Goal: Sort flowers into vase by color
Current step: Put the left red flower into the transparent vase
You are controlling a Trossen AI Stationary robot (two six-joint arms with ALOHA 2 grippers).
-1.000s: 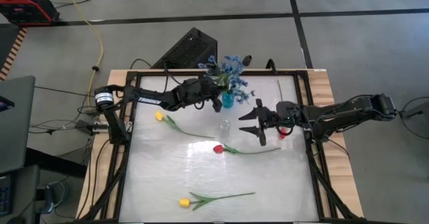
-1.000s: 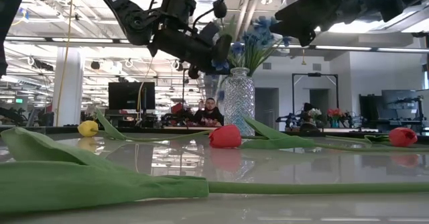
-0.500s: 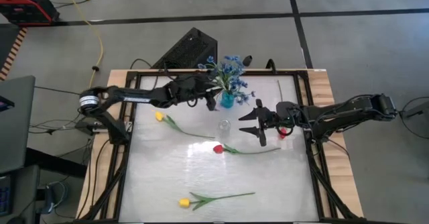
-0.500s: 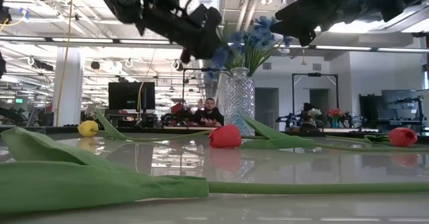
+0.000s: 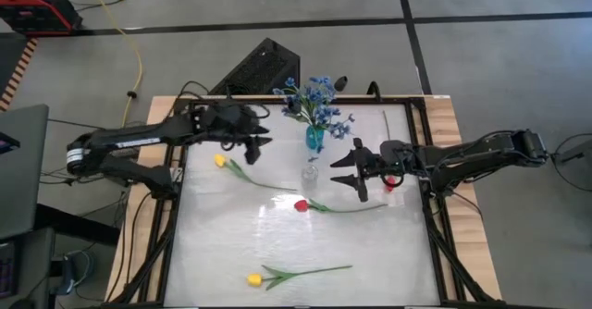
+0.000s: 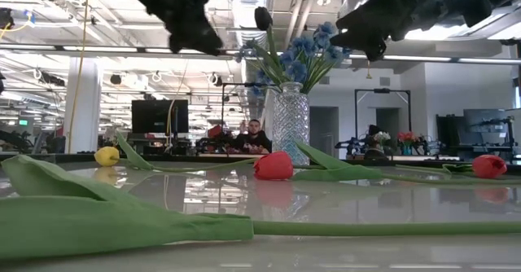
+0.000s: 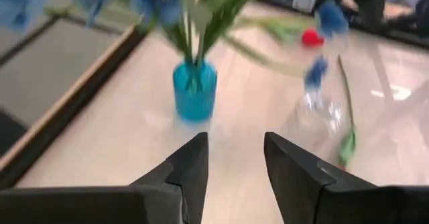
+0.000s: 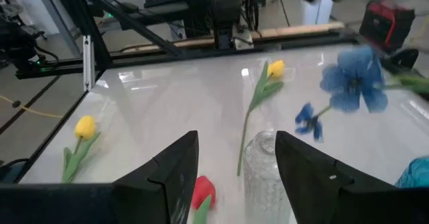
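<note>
Left pincer [image 5: 262, 143] (fingers parted, apparently empty) hovers beside blue vase [image 5: 314, 139].

table [image 5: 231, 244]: glossy white | vase [image 7: 194, 91]: transl. blue plastic | clear vase [image 6: 291, 128]: cut glass (faceted)

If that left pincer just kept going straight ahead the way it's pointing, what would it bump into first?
Most likely the little blue vase holding the blue flowers, which sits straight ahead of the open left pincer. The clear glass vase stands off to one side. Depth is hard to judge.
</note>
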